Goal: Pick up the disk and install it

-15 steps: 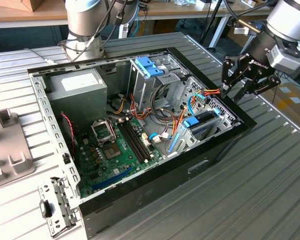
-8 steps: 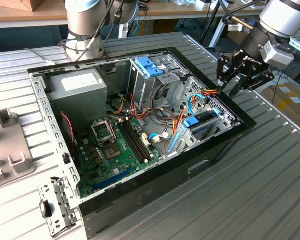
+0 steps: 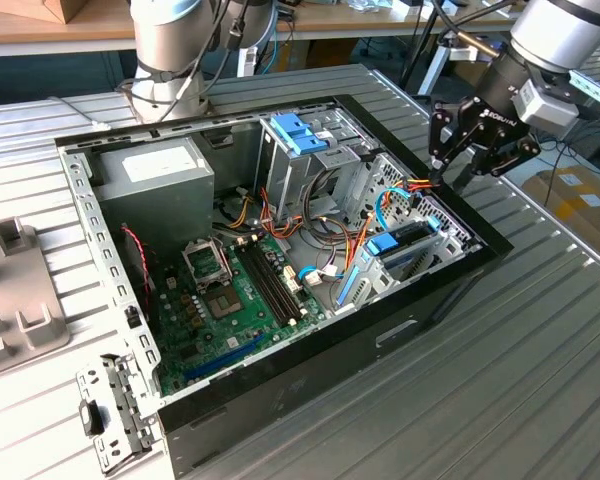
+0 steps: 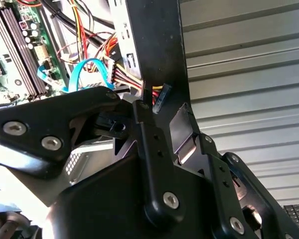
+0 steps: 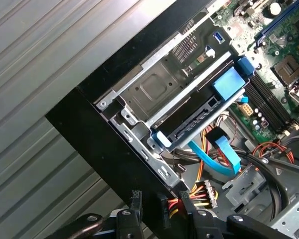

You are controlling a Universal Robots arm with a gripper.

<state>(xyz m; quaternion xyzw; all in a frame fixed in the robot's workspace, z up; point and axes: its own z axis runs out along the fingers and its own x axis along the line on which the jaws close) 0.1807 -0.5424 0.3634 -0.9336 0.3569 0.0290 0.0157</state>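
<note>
The disk (image 3: 405, 243) is a flat dark drive in a bright blue carrier. It lies in the metal drive bay at the front corner of the open computer case (image 3: 310, 370), toward the exterior view's right. In the first wrist view the disk (image 5: 194, 107) runs slantwise across the bay, its blue end tab (image 5: 228, 82) toward the motherboard. My gripper (image 3: 448, 180) hovers above the case's black rim, just beyond the disk's bay. It is open and holds nothing. In the first wrist view my gripper (image 5: 159, 201) straddles the rim near a red-and-yellow power connector (image 5: 202, 191).
A big grey power-supply box (image 3: 155, 180) fills the case's far-left corner. A light-blue latch block (image 3: 300, 135) tops the rear drive cage. The green motherboard (image 3: 230, 290) and loose cables lie between them. A metal bracket (image 3: 110, 410) and grey plastic part (image 3: 10, 290) rest on the slatted table (image 3: 520, 380).
</note>
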